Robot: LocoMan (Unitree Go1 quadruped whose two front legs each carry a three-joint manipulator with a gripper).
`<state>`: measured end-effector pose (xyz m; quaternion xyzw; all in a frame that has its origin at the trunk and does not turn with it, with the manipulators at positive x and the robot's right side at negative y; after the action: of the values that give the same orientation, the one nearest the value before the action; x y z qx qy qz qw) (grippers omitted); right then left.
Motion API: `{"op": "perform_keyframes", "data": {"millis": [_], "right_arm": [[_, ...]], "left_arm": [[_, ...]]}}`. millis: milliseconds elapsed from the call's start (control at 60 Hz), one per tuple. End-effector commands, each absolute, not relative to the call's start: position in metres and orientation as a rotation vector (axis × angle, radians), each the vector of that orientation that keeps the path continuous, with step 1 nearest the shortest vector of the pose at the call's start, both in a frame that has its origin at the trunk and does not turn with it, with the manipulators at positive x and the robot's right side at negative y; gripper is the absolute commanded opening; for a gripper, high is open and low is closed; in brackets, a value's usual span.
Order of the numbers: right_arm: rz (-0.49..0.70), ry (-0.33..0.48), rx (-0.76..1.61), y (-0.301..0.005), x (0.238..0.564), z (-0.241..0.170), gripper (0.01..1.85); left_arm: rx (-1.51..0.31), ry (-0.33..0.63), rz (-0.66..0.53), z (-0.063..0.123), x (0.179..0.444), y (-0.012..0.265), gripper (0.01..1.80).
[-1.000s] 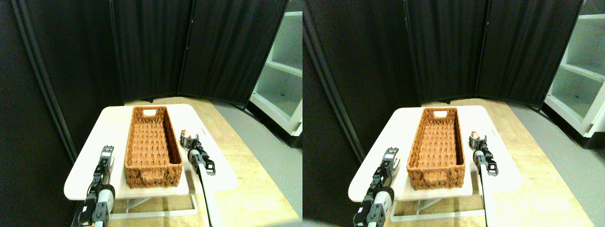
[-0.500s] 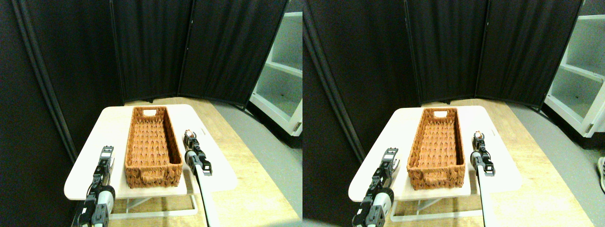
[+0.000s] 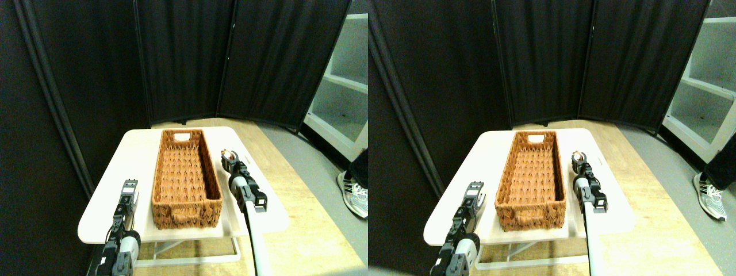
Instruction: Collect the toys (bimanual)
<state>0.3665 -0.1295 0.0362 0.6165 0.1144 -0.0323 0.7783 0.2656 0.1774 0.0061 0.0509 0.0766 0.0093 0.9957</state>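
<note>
Black folding screens (image 3: 184,57) close off the back; white shelving (image 3: 345,86) sits at far right; wood floor with a grey strip beyond it; a person's sneaker (image 3: 352,192) is on that grey strip at the right edge, a dark trouser leg above it.

Stereo pair view, the only one: a pale rounded table (image 3: 103,207) carries a long wicker basket (image 3: 185,178) lying lengthwise away from the camera; no toys visible inside it, only bare weave; a cut-out handle shows at its far end.

Right gripper (image 3: 230,156) is up beside the basket's right wall, near the far half, lifted clear of the tabletop; its jaws are pinched on a small brown toy (image 3: 230,154) with a pale patch; toy sits at the very tip, just right of the basket rim, not over the inside; pale limb runs back from the gripper down to the bottom edge.

Left gripper (image 3: 130,185) is on the other side of the basket, left of its near end, over the table's left part, apart from the wicker; nothing visible at its tip; too small to read whether its jaws are spread or pressed together; cannot tell.

No other toy visible on the table near either gripper.
</note>
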Motion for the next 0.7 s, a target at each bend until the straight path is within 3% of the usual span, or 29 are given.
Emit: {"op": "perform_keyframes", "data": {"millis": [17,300,450,700], "right_arm": [[0.004,0.207,1.311,-0.116,0.369,0.067,0.01],[0.165,0.239,1.306,-0.093,0.370,0.099,0.01],[0.193,0.243,1.289,-0.072,0.364,0.116,0.01],[0.283,0.294,1.271,-0.042,0.360,0.107,0.01]], "left_arm": [[0.104,0.103,0.033,0.012,0.267,0.176,0.20],[0.117,0.089,0.035,0.011,0.265,0.180,0.20],[0.116,0.081,0.035,0.012,0.265,0.181,0.19],[0.124,0.062,0.022,0.015,0.263,0.184,0.19]]}}
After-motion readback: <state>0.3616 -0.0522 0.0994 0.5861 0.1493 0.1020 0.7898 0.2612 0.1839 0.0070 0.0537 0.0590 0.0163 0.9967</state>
